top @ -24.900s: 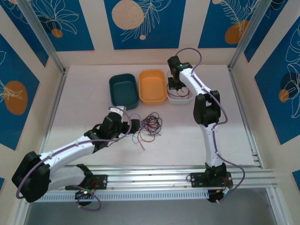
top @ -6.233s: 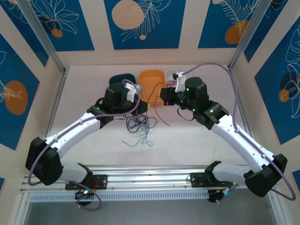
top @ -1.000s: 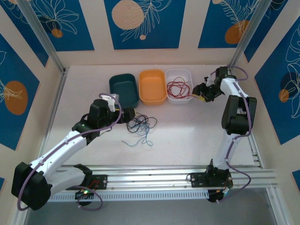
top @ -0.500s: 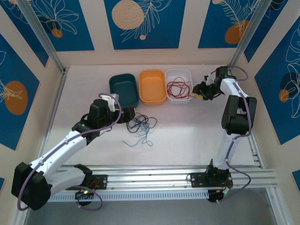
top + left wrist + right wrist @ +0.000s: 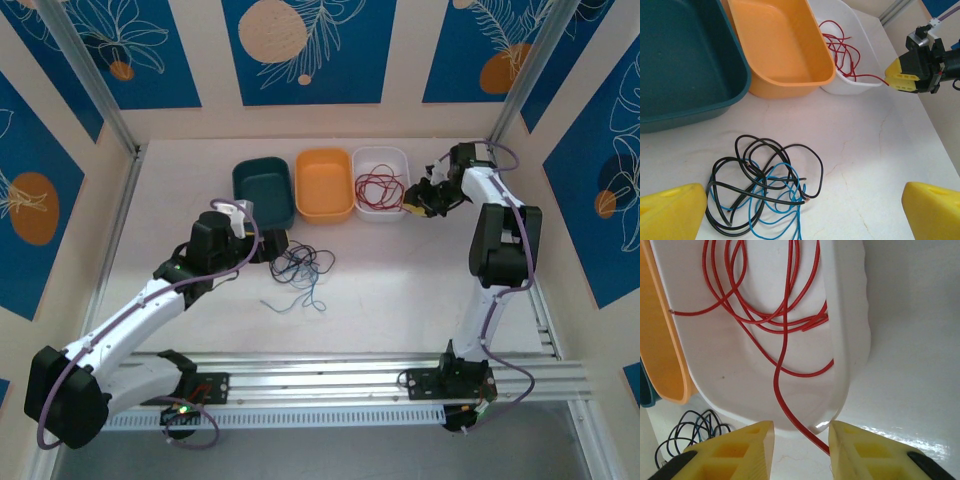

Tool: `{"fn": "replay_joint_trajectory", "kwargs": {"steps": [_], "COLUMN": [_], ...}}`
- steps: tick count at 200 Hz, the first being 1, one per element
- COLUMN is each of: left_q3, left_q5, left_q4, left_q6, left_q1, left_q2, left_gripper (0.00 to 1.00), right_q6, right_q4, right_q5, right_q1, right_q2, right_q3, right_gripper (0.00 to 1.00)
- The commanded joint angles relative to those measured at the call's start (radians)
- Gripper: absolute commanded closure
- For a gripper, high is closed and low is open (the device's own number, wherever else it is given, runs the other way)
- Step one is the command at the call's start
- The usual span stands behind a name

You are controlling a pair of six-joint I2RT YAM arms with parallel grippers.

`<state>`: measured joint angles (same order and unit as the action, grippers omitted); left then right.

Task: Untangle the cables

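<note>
1. One cable sorted so far: red cable (image 5: 379,187) coiled inside white tray (image 5: 850,330), just ahead of right pincer (image 5: 800,432).
2. Right pincer fingers a little apart, with a narrow gap. Loose red end hanging over the tray rim and down into that gap, close to one finger. Looks loose, not pinched.
3. Left pincer (image 5: 802,210) spread wide, holding nothing.
4. Just ahead of left pincer, in line with the space between its fingers: black and blue tangle (image 5: 762,187), flat on the worktop (image 5: 865,150), loops wound through each other.
5. Farther ahead of left pincer: teal tray (image 5: 685,55) and orange tray (image 5: 780,45), side by side, both with nothing inside.
6. Best guess at progress: roughly a third done.
7. Left to do: pull black apart from blue, then likely drop each colour into its own tray.
8. Also left: tuck the stray red end fully into the white tray.
</note>
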<state>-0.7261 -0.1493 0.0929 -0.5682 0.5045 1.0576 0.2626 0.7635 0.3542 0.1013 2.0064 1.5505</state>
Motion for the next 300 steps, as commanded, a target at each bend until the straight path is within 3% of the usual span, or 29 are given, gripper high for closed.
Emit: {"fn": "replay_joint_trajectory", "kwargs": {"steps": [1,92,110,135,156,233,300], "left_q3": [0.013,0.015,0.016,0.016,0.017,0.021,0.019], "left_q5": [-0.015,-0.018,-0.02,-0.022,-0.023,-0.022,-0.024], "left_q4": [-0.022,-0.03,-0.031,-0.035,-0.035,-0.038,-0.039], "left_q6": [-0.001,-0.005,-0.006,-0.008,-0.01,-0.013,-0.012], "left_q1": [-0.015,-0.018,-0.018,-0.018,-0.019,-0.02,-0.023], "left_q2": [-0.013,-0.011,-0.011,-0.01,-0.011,-0.009,-0.005], "left_gripper": [0.0,0.0,0.0,0.0,0.0,0.0,0.0], "right_q6": [-0.007,-0.041,-0.043,-0.03,-0.02,-0.002,0.026], "right_q4": [0.056,0.08,0.078,0.066,0.043,0.047,0.047], "right_q5": [-0.025,-0.068,-0.087,-0.132,-0.115,-0.09,-0.086], "right_q1": [-0.006,-0.034,-0.041,-0.041,-0.04,-0.063,-0.082], "right_q2": [-0.044,-0.061,-0.059,-0.057,-0.052,-0.095,-0.078], "right_q3": [-0.01,-0.042,-0.038,-0.04,-0.047,-0.019,0.044], "right_gripper": [0.66,0.7,0.69,0.55,0.55,0.86,0.92]}}
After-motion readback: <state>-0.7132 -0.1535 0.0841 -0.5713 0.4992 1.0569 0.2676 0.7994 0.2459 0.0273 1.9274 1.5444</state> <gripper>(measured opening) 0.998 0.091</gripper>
